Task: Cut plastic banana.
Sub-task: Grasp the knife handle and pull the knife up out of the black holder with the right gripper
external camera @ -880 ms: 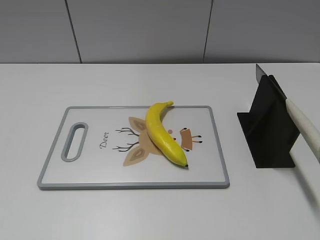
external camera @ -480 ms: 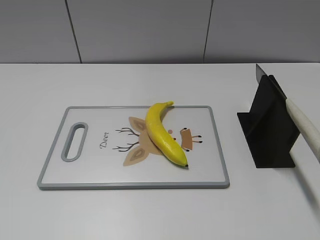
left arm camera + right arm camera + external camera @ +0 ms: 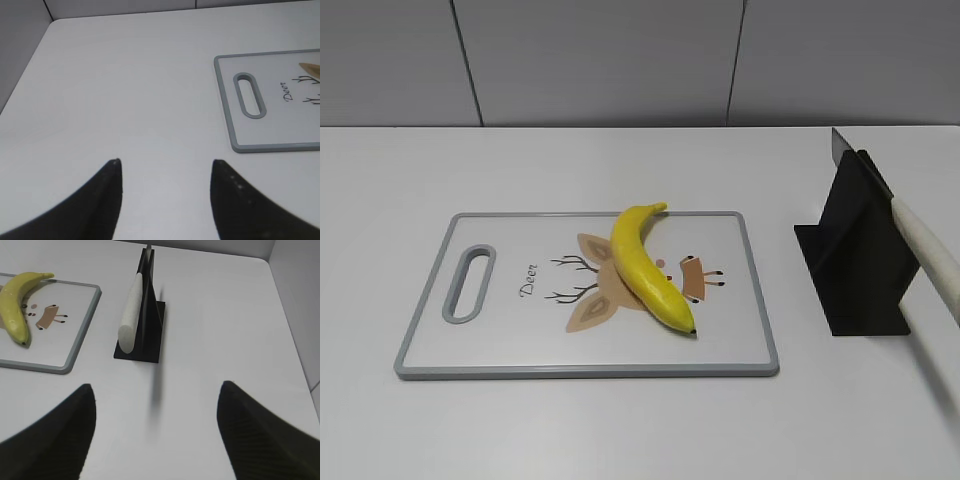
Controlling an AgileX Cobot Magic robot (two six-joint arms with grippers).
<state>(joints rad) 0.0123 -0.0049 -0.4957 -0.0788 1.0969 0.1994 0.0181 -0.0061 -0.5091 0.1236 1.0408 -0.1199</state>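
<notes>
A plastic banana (image 3: 646,266) is lying diagonally across a white, grey-rimmed cutting board (image 3: 750,290) printed with a deer design, its stem pointing toward the far edge and its black tip toward the near right. To the right, a knife (image 3: 131,310) with a pale handle is sitting in a black stand (image 3: 855,250). The left gripper (image 3: 165,165) and the right gripper (image 3: 156,387) are hovering over the white table (image 3: 620,430), fingers spread wide and holding nothing.
</notes>
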